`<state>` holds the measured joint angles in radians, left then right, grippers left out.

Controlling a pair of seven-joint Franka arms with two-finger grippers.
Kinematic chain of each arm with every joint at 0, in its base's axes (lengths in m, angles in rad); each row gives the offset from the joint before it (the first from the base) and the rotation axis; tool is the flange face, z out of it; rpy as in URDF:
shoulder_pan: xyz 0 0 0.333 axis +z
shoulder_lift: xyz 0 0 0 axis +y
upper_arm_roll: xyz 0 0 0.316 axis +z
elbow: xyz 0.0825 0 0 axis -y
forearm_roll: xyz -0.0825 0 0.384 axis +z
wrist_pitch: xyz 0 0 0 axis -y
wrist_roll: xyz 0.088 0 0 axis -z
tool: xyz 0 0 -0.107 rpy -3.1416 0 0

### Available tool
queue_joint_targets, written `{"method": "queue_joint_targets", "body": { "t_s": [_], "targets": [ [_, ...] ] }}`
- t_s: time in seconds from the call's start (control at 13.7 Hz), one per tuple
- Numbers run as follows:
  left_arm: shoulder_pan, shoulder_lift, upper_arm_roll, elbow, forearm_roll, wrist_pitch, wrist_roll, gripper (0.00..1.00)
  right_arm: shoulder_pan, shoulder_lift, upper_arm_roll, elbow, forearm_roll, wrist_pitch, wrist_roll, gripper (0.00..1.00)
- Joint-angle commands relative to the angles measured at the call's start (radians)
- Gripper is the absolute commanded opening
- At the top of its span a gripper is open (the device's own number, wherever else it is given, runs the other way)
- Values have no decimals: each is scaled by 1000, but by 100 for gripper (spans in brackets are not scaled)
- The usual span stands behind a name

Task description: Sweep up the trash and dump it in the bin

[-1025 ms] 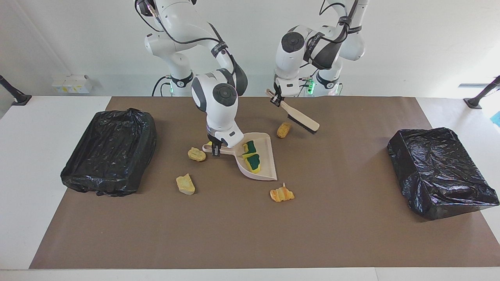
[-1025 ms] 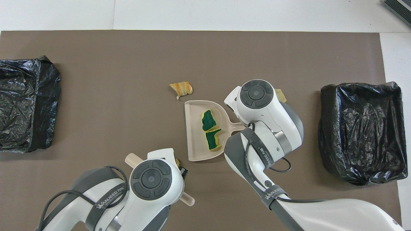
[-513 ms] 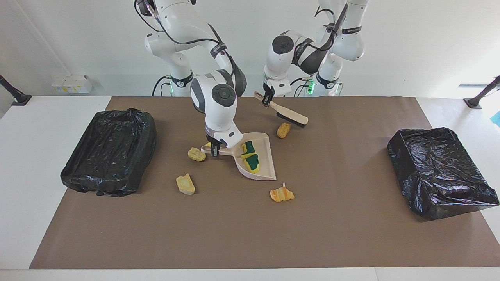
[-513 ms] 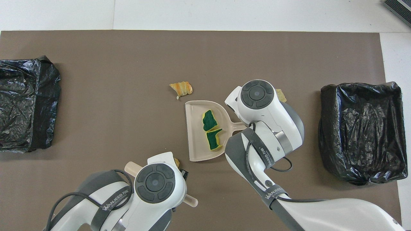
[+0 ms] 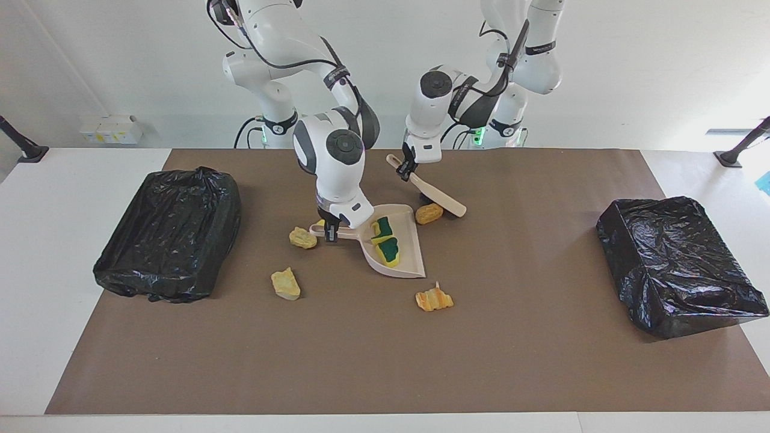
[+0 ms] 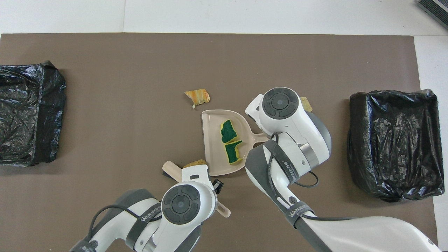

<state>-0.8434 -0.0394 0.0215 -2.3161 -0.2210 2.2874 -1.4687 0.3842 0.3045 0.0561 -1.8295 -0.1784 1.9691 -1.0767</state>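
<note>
- Facing view: right claw [image 5: 331, 231] clamped on the handle of the beige plastic dustpan [image 5: 404, 257], which sits on the brown mat of the table [image 5: 541, 361], roughly mid-table.
- Two yellow-and-green sponge pieces [image 5: 386, 240] lie inside the dustpan.
- Left claw [image 5: 406, 170] grips the handle end of the beige hand brush [image 5: 434, 195]; the brush is tilted, its head down at the mat and touching the orange-tan bread-like lump [image 5: 429, 213], which is just beside the dustpan's wall on the robots' side.
- Yellow lump [image 5: 302, 238] near the dustpan handle, toward the right arm's end; pale-yellow lump [image 5: 285, 284] farther from the robots than it.
- Orange striped bread-like scrap [image 5: 434, 299] just past the dustpan's open lip, farther from the robots.
- Black-bag-lined bin [image 5: 168, 233] at the right arm's end, second black-bag-lined bin [image 5: 677, 264] at the left arm's end; cannot tell what is in either.
- Overhead view: "WANJEED" lettering readable on the left arm's strap [image 6: 148, 214] and the right arm's strap [image 6: 283, 167].
- Dustpan [image 6: 210, 140] with both sponge pieces [image 6: 231, 141] in it; striped scrap [image 6: 197, 96] by its corner.
- Lump [image 6: 195, 163] shows between the brush [image 6: 171, 170] and the dustpan's edge.
- Both claws hidden under the arms' wrists in this view; a bit of yellow scrap [image 6: 305, 104] peeks out by the right wrist.
</note>
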Motion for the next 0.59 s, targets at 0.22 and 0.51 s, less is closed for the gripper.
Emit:
{"method": "queue_joint_targets", "body": {
  "t_s": [0.22,0.51],
  "targets": [
    [23,56,-3,40,-11,154,520,0,-13,-21,8,-30,-19,17,-19,0],
    [53,72,2,83,24,110,688,0,-13,-21,8,-28,-19,17,-19,0]
  ]
}}
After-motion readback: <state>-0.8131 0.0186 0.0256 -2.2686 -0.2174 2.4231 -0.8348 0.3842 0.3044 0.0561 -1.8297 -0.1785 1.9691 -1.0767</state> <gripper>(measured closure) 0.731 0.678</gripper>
